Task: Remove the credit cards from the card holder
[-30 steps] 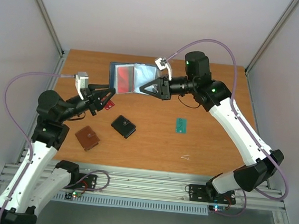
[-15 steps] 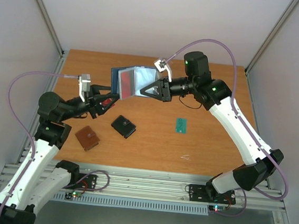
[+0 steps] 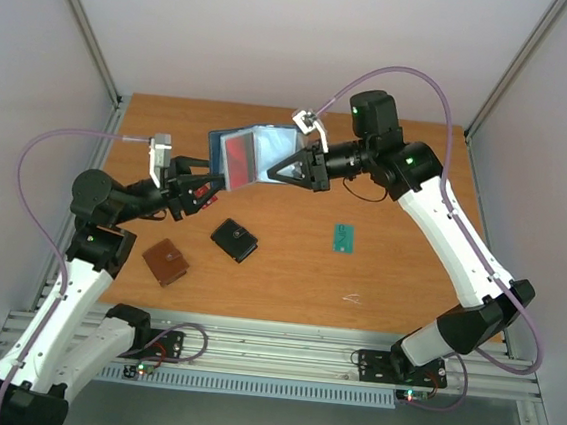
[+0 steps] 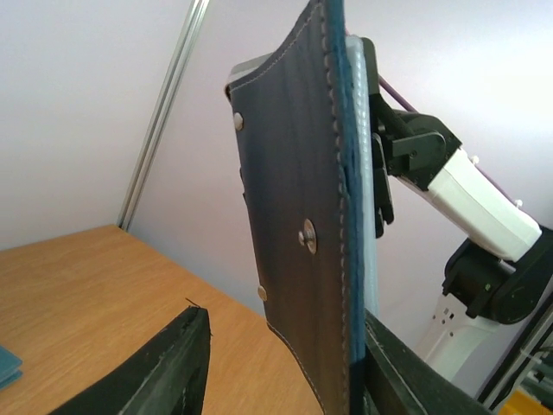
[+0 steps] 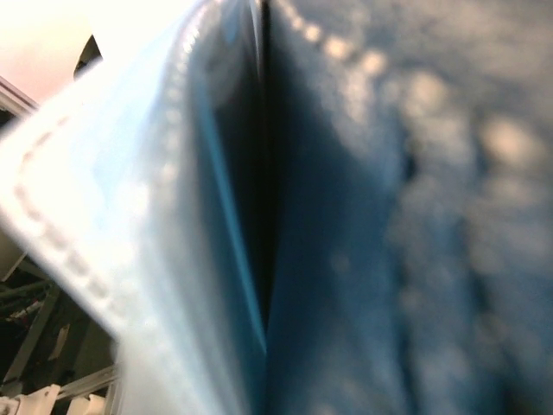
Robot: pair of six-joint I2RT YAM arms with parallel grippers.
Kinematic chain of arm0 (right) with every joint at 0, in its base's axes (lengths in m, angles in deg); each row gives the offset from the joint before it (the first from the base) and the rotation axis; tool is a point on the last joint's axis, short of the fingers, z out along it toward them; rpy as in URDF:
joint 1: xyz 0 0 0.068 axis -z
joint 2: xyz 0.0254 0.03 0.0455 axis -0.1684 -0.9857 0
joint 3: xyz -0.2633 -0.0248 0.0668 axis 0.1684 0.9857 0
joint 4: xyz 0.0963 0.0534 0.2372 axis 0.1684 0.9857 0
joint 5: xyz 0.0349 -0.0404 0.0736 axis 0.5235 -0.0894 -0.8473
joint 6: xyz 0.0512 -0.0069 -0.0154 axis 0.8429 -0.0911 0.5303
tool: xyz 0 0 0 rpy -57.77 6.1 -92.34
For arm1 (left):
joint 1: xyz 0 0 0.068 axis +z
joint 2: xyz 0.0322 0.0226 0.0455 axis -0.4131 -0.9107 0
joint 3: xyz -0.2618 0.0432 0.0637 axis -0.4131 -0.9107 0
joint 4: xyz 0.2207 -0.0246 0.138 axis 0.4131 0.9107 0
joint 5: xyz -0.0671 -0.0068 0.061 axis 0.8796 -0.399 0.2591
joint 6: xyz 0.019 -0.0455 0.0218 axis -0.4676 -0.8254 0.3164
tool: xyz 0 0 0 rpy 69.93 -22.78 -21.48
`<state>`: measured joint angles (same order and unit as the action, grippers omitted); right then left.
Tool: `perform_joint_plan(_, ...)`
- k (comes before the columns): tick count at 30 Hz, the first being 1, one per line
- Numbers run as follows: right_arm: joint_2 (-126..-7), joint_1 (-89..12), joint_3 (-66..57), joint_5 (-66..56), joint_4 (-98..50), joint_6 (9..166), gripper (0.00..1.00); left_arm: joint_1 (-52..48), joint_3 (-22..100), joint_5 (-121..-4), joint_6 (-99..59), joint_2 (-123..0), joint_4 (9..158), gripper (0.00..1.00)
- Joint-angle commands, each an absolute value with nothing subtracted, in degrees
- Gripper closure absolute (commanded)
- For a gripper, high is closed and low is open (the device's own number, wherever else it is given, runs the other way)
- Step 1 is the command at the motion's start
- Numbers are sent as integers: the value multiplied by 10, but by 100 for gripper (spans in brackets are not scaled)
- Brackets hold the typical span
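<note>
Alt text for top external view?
The right hand holds the open navy card holder, red card inside, over the table; the left hand reaches toward it. A teal card, black wallet and brown wallet lie on the table.

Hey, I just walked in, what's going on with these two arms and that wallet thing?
The right claw is shut on the dark blue card holder, holding it up open above the table. A red card sits in one of its clear pockets. The left claw is open at the holder's near-left edge, with that edge between its jaws but not gripped. A teal card already lies out on the table.
</note>
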<state>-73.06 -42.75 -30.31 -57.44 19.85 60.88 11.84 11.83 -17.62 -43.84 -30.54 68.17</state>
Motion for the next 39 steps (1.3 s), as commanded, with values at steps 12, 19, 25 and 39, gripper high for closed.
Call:
perform_joint_plan(12,-747,-390,-325,-628,216,576,99,118,130,-167,-416,-323,670,65)
perform_joint_plan(19,-749,-391,-325,-619,218,574,99,99,134,-151,-400,-333,664,47)
perform_joint_plan(25,-758,-391,-334,-614,233,560,99,104,125,-143,-412,-328,649,30)
perform_joint_plan(39,-776,-397,-362,-581,271,541,99,113,126,-148,-418,-326,661,47)
